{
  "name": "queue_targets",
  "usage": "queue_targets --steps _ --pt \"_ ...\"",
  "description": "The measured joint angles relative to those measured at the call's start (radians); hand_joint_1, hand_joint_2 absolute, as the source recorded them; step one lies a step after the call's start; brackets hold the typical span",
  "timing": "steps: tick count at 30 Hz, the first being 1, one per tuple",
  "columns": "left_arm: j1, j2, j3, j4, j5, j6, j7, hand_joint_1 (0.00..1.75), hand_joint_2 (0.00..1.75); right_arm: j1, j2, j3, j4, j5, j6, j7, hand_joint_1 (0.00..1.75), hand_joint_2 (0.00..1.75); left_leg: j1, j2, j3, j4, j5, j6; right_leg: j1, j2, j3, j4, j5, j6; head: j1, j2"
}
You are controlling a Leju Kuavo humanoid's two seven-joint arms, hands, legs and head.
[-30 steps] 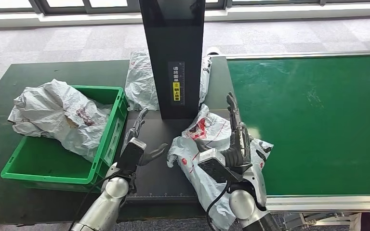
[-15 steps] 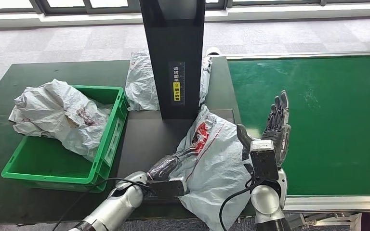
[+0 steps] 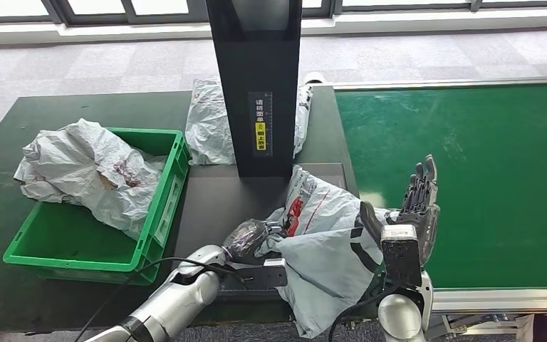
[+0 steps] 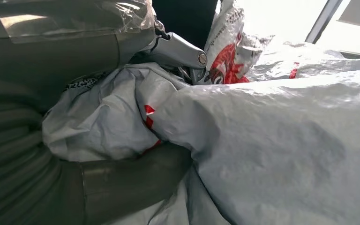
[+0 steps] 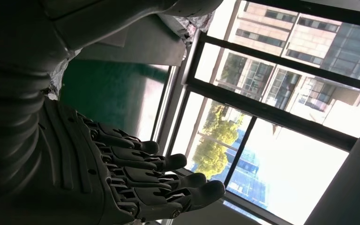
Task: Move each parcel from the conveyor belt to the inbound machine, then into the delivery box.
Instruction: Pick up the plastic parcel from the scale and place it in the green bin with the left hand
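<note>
A crumpled grey parcel with red print lies on the dark platform of the inbound machine, right at the foot of its tall black column, one end drooping over the near edge. The robot's left hand is dug into the parcel's near side, and in the wrist view thumb and fingers pinch a fold of the plastic between them (the grip looks firm). The right hand stands upright beside the parcel, over the edge of the green conveyor belt, fingers straight and apart, holding nothing. To the left the green delivery box carries another wrinkled bag, and a third bag lies behind the column.
</note>
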Motion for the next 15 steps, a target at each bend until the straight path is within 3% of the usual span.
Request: queue_targets --steps 4,6,8,11,15 --pt "0.014 -0.002 0.017 -0.037 0.008 0.017 -0.006 1.75 1.75 0.016 0.004 -0.008 -0.023 -0.001 0.0 0.001 0.0 1.75 0.0 0.0 0.0 0.0 0.0 0.0 0.0 0.001 0.0 0.0 0.0 0.0 0.0 0.0" --pt "0.046 -0.008 0.045 -0.091 0.095 0.086 -0.055 1.75 1.75 0.02 0.004 -0.009 -0.029 -0.004 0.0 0.004 0.0 1.75 0.0 0.001 0.0 0.0 0.001 -0.001 0.001 0.001 -0.002 0.001 0.0 0.0 0.0 0.0" --pt "0.099 -0.014 0.106 -0.221 0.228 0.192 -0.082 1.75 1.75 0.029 0.005 -0.009 -0.032 -0.008 -0.003 0.009 0.0 1.75 0.0 0.004 -0.003 0.0 0.001 -0.001 0.001 0.004 -0.005 0.001 0.001 -0.001 0.0 0.0" --pt "0.146 -0.014 0.205 -0.449 0.318 0.316 -0.052 1.75 1.75 0.042 0.006 -0.009 -0.034 -0.017 -0.011 0.013 0.0 1.75 0.0 0.006 -0.005 0.0 0.001 -0.001 0.001 0.006 -0.008 0.001 0.001 -0.002 0.0 0.0" --pt "0.183 -0.009 0.288 -0.64 0.332 0.372 -0.042 1.75 1.75 0.045 0.006 -0.009 -0.034 -0.024 -0.02 0.012 0.0 1.75 0.0 0.004 -0.006 0.0 0.001 -0.001 0.001 0.004 -0.008 0.001 0.0 -0.002 0.0 0.0"
